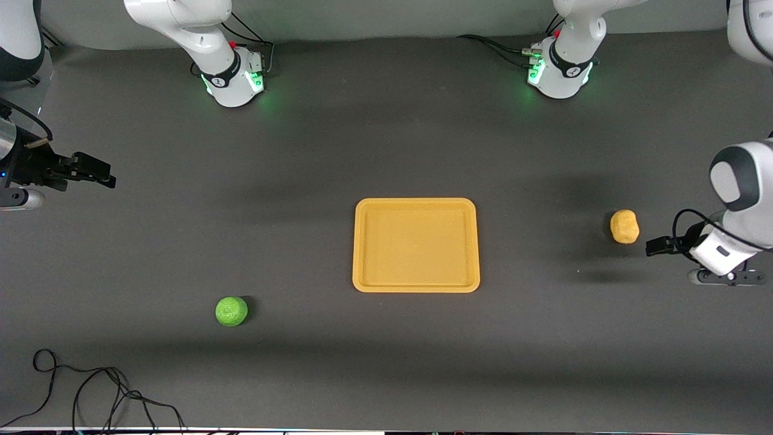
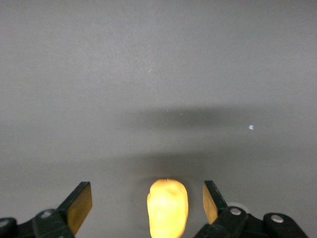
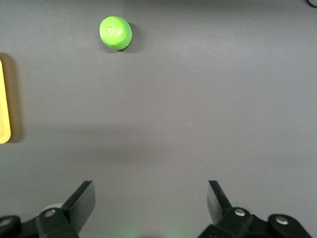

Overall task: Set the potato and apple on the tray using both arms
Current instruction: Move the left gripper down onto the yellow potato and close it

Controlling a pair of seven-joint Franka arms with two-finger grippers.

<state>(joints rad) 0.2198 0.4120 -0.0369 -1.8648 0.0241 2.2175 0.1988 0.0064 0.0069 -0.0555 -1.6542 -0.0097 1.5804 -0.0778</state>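
Note:
The yellow-orange tray (image 1: 416, 284) lies at the middle of the table. The potato (image 1: 624, 226) lies toward the left arm's end of the table. My left gripper (image 1: 655, 246) is open beside and over it; in the left wrist view the potato (image 2: 168, 208) shows between the open fingers of the gripper (image 2: 146, 185), untouched. The green apple (image 1: 231, 311) lies toward the right arm's end, nearer to the front camera than the tray. My right gripper (image 1: 102, 175) is open and empty over bare table, well away from the apple. In the right wrist view the gripper (image 3: 150, 184) faces the apple (image 3: 116, 32), and a strip of the tray (image 3: 4, 99) shows.
A black cable (image 1: 90, 393) lies looped on the table at the edge nearest the front camera, toward the right arm's end. The arms' green-lit bases (image 1: 232, 78) (image 1: 558, 72) stand along the table's edge farthest from that camera.

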